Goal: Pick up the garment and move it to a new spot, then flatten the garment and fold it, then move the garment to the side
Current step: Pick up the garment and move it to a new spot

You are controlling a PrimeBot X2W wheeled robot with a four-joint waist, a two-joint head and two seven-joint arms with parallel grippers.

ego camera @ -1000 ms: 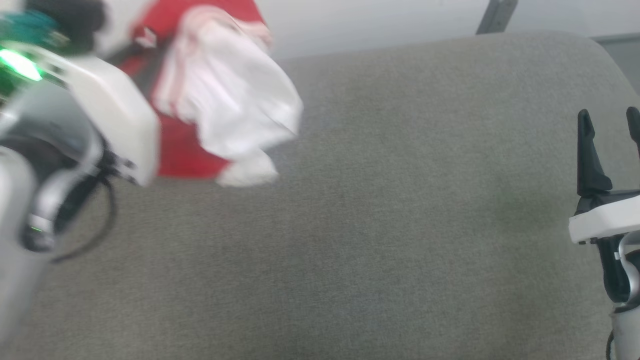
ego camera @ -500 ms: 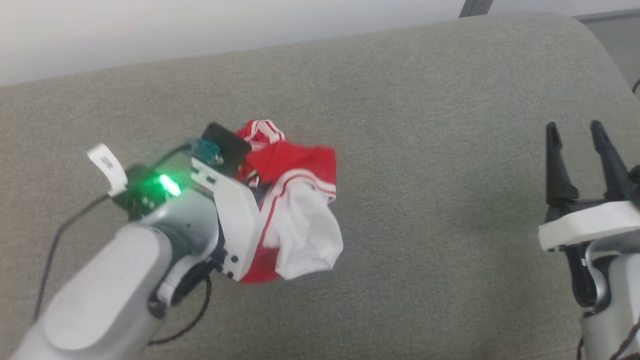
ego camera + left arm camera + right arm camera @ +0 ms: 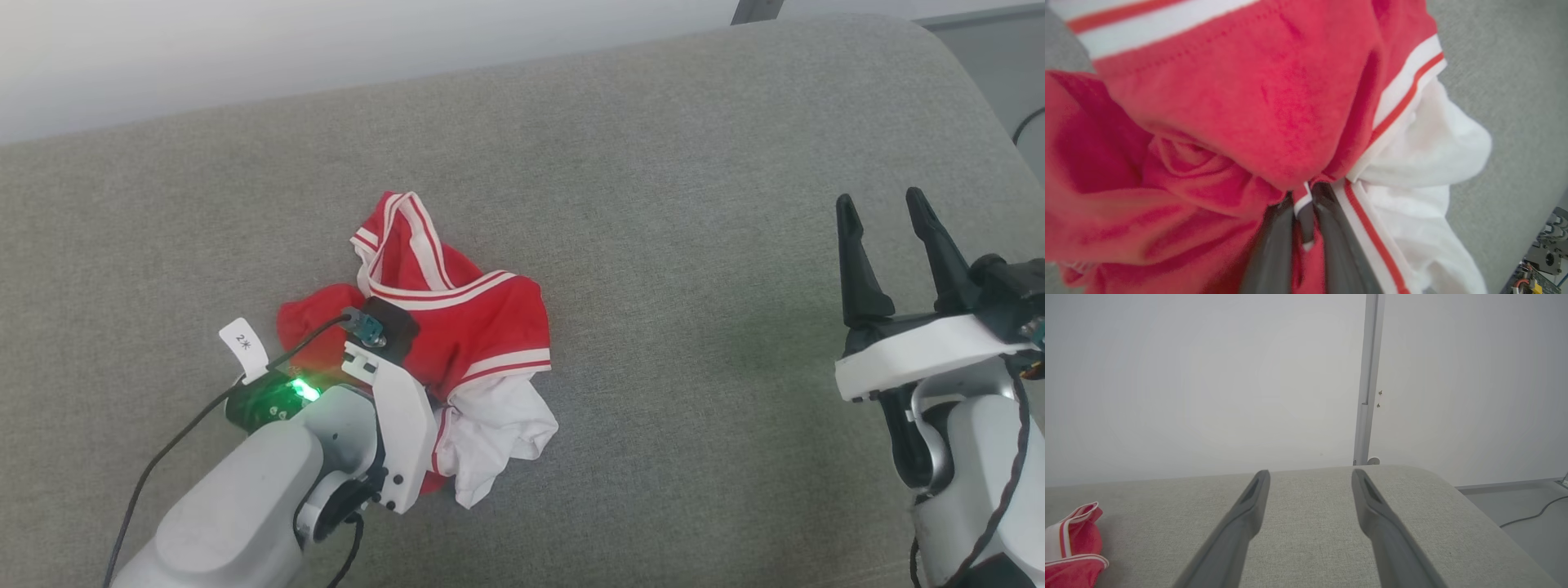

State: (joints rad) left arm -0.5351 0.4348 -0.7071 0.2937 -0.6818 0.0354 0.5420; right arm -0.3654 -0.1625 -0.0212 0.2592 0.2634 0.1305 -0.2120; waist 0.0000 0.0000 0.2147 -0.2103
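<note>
Evidently early: left gripper (image 3: 1306,198) is pinching the garment (image 3: 465,327), bunched (not flattened) left of the cushion's (image 3: 694,245) middle; right gripper (image 3: 886,208) is idling, fingers apart, near its right edge. Flattening, folding remaining.

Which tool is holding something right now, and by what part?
Left tool pinches the garment by a bunched fold at its striped trim. Right tool is open, holding nothing.

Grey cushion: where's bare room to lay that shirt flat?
Widest bare cushion lies between the garment and the open right gripper; a band behind the garment, toward the wall, is free too. Crowded where the left gripper clamps the bunched cloth.
</note>
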